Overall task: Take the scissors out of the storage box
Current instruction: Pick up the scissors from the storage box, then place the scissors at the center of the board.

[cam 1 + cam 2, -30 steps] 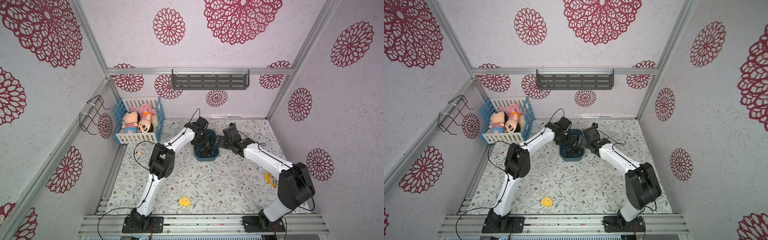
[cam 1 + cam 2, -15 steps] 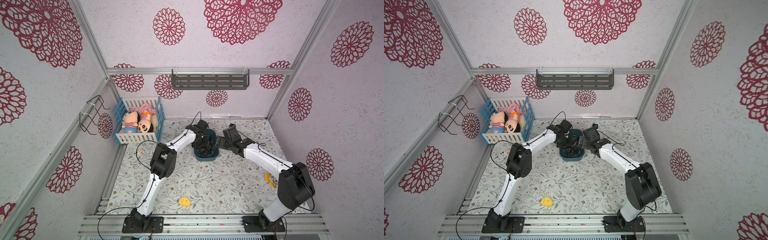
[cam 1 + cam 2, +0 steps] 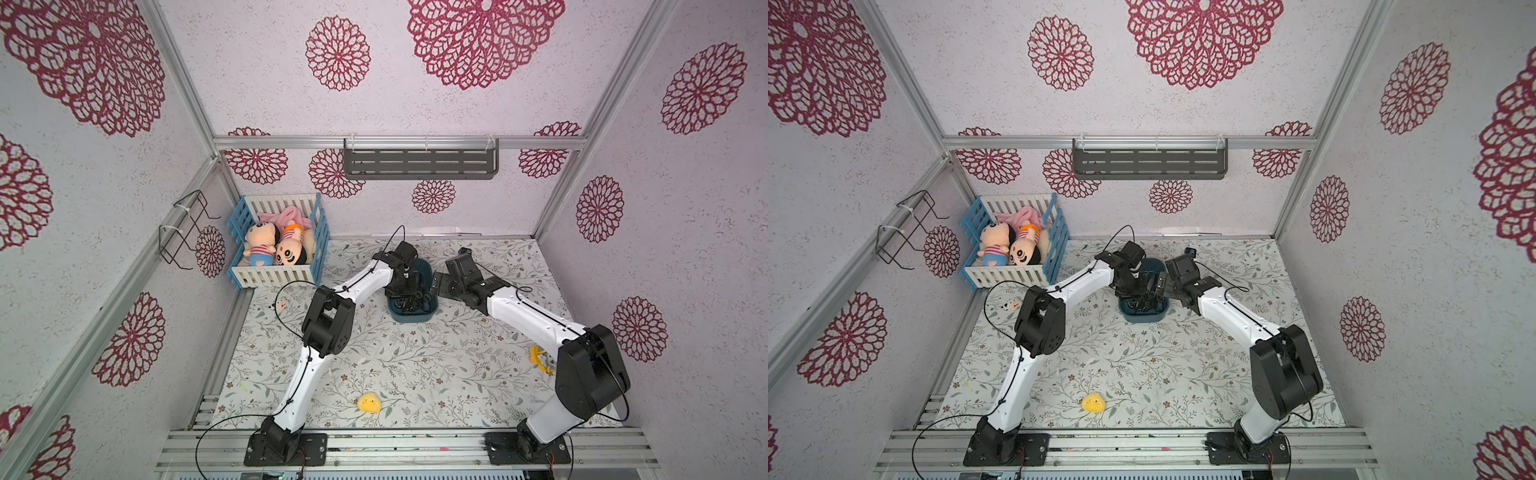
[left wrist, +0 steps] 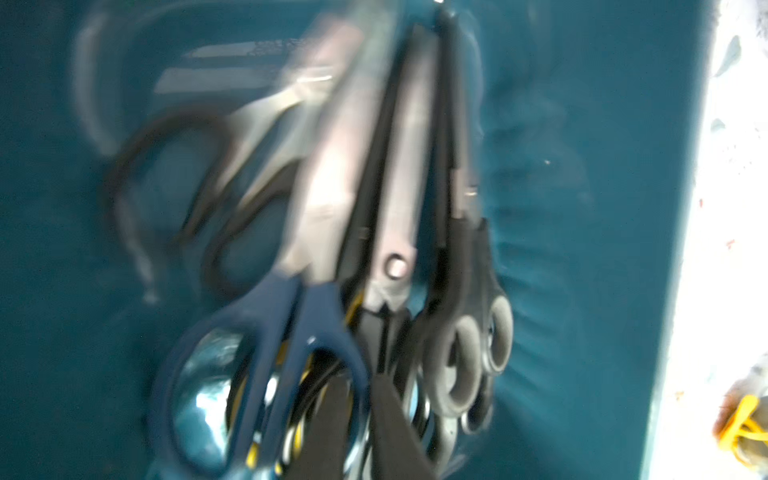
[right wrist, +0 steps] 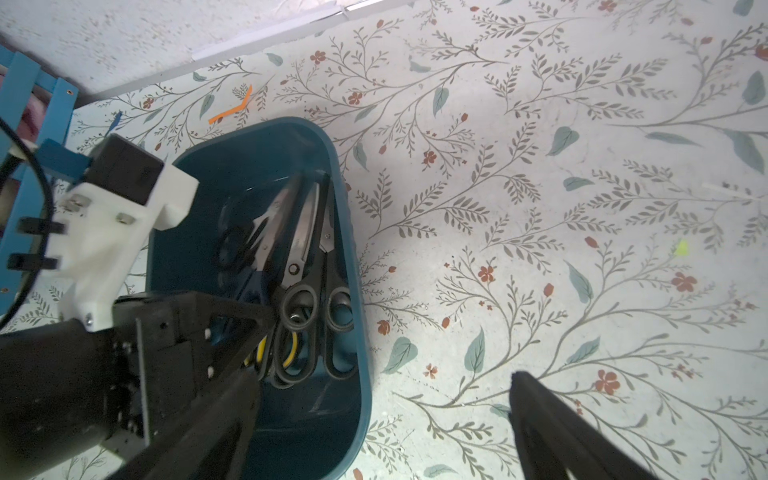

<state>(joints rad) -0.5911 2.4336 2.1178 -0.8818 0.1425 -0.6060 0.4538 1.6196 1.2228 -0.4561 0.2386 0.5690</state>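
The teal storage box [image 3: 411,319] [image 3: 1142,319] stands mid-table in both top views. Several scissors [image 5: 297,266] lie in it side by side, handles toward the robot. My left gripper [image 4: 363,419] reaches down into the box [image 4: 582,249]. It is shut on a handle loop of the dark blue scissors [image 4: 291,332], beside a black pair with grey-lined loops [image 4: 457,357]. My right gripper [image 5: 382,432] hovers open at the box's right side. One finger is over the box wall [image 5: 365,415], the other over the table.
A blue-and-white slatted crate [image 3: 274,272] with dolls stands at the back left. A yellow toy [image 3: 369,403] lies near the front edge and a yellow object [image 3: 539,356] lies by the right arm. An orange scrap [image 5: 230,110] lies behind the box.
My left gripper has closed from part open to shut inside the box, and its wrist shifted slightly over the scissors. The right arm has not moved.
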